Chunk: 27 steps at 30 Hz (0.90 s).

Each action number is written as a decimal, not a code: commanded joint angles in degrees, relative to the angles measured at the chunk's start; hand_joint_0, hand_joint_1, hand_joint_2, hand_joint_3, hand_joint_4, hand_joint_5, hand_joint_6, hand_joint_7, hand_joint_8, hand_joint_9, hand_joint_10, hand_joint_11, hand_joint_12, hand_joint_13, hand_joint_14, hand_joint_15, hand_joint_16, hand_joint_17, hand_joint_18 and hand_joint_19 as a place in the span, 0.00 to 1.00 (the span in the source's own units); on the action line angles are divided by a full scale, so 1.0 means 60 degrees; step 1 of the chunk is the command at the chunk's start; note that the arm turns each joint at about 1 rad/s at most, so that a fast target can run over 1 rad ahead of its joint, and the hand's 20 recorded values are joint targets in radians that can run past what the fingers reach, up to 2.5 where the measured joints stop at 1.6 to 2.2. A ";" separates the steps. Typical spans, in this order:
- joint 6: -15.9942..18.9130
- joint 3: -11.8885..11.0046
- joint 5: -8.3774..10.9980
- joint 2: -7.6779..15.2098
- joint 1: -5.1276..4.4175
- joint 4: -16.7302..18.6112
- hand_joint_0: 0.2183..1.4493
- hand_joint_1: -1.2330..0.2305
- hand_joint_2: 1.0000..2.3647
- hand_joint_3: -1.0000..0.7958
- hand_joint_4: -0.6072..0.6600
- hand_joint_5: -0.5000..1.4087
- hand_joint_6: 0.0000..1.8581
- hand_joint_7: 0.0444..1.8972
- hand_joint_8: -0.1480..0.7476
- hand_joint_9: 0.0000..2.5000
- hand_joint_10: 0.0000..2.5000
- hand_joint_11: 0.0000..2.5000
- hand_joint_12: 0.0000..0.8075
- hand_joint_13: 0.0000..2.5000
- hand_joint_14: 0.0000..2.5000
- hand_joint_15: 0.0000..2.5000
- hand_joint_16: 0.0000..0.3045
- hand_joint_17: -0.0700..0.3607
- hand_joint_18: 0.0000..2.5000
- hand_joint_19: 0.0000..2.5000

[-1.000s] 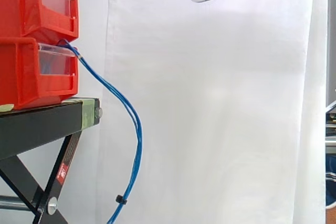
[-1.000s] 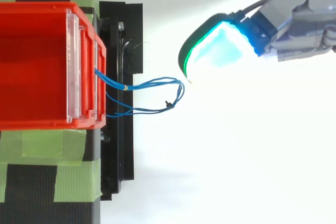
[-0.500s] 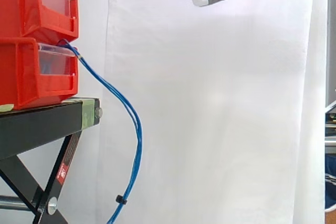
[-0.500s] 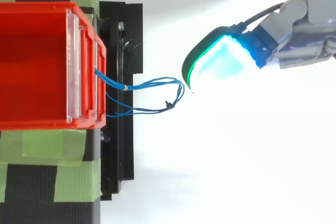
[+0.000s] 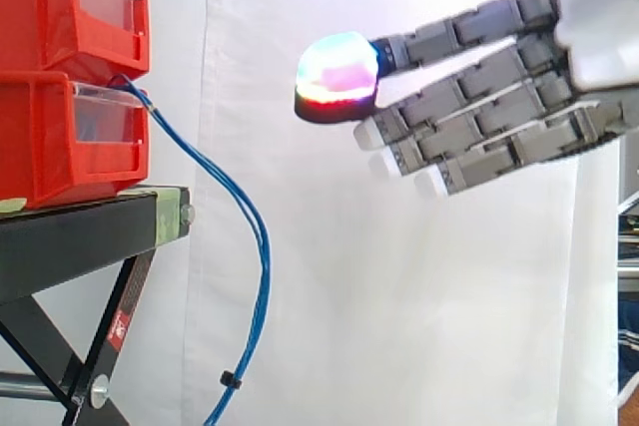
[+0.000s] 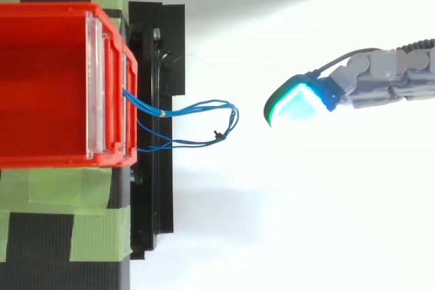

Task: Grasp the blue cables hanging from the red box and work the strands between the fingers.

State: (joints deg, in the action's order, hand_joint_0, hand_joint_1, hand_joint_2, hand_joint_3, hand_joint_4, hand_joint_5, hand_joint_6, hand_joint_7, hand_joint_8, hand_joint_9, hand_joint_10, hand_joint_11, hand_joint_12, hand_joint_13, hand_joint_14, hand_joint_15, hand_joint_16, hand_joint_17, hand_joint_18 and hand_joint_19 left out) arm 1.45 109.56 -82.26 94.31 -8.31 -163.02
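hand point(image 5: 481, 115) drops to height of blue cables point(image 5: 264, 251) | fingers straight, holding nothing | apart from strands, grasp not started

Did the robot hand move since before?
Yes. The robot hand dropped from the top edge to level with the lower red bin; from above, it backed away from the blue cables.

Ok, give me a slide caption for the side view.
Open hand, fingers straight, points toward blue cables drooping from the lower red bin on its black stand, not yet touching.
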 commanded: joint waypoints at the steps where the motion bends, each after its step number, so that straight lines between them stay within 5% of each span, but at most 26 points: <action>1: -0.0022 0.0592 0.0688 -0.0001 -0.0080 0.1300 0.36 0.53 0.00 0.00 0.55 0.03 0.00 0.33 0.41 0.00 0.00 0.00 0.40 0.00 0.00 0.05 0.19 0.47 0.00 0.05; 11: -0.0007 0.1061 0.1815 0.0102 -0.0329 0.2047 0.37 0.53 0.00 0.00 0.55 0.03 0.00 0.33 0.41 0.00 0.00 0.00 0.40 0.00 0.00 0.05 0.19 0.46 0.00 0.06; 18: 0.0330 0.1061 0.1874 0.0893 -0.0373 0.2282 0.37 0.53 0.00 0.00 0.55 0.04 0.00 0.33 0.41 0.00 0.00 0.00 0.40 0.00 0.00 0.05 0.19 0.46 0.00 0.06; 20: 0.0754 0.1046 0.1859 0.1435 -0.0388 0.3029 0.37 0.53 0.00 0.00 0.55 0.04 0.00 0.34 0.42 0.00 0.00 0.00 0.40 0.00 0.00 0.05 0.19 0.46 0.00 0.06; 27: 0.0901 0.1061 0.1859 0.2167 -0.0402 0.3878 0.37 0.53 0.00 0.00 0.55 0.04 0.00 0.33 0.42 0.00 0.00 0.00 0.40 0.00 0.00 0.05 0.19 0.46 0.00 0.06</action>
State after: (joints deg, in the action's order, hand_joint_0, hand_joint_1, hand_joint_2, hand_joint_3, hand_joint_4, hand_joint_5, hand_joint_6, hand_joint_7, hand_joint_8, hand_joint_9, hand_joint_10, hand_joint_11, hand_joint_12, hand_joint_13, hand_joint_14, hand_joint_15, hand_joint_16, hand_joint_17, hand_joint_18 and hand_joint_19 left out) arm 6.55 115.91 -71.10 105.58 -10.69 -142.16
